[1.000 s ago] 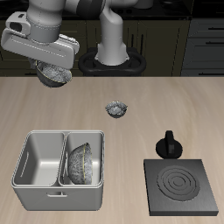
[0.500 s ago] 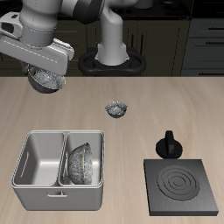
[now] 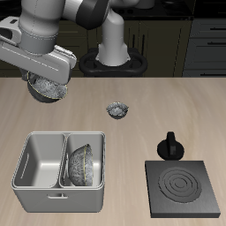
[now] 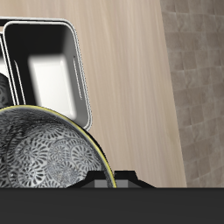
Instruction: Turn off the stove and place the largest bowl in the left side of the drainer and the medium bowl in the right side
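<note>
Exterior view | jaws (image 3: 48, 88) clamp medium bowl (image 3: 50, 86) | shiny grey, speckled

Simulated kitchen, stove (image 3: 184, 191), drainer (image 3: 40, 189), dark cabinets (image 3: 205, 40) behind wooden table (image 3: 132, 93)

Gripper (image 3: 48, 86) carrying the medium bowl (image 3: 49, 88) has shifted sideways and slightly lower over the last second, now farther from the robot base, above table behind drainer (image 3: 60, 169).

Bowl (image 3: 85, 162) in drainer (image 3: 40, 183); tiny bowl (image 3: 117, 110) behind; knob (image 3: 169, 146) behind stove (image 3: 184, 189).
</note>
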Tool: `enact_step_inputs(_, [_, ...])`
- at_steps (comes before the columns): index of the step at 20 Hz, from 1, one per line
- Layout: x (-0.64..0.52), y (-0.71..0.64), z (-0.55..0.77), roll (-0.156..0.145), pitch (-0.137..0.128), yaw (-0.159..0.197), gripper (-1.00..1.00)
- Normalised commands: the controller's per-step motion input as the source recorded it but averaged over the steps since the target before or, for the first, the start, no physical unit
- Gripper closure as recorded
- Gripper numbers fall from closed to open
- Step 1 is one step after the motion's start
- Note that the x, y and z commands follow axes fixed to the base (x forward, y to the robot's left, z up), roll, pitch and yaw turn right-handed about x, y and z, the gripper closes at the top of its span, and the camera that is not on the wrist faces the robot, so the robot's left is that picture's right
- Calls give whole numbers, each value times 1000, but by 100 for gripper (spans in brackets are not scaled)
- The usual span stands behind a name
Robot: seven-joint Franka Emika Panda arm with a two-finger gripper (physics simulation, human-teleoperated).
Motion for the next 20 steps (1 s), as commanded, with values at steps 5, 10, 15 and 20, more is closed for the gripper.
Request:
enact_step_inputs(5, [211, 12, -125, -28, -9, -22, 100])
enact_step_inputs(10, [228, 62, -135, -11, 4, 17, 100])
enact_step_inputs(15, [216, 134, -71, -51, -25, 11, 100])
enact_step_inputs(20, [117, 136, -45, -25, -28, 2, 100])
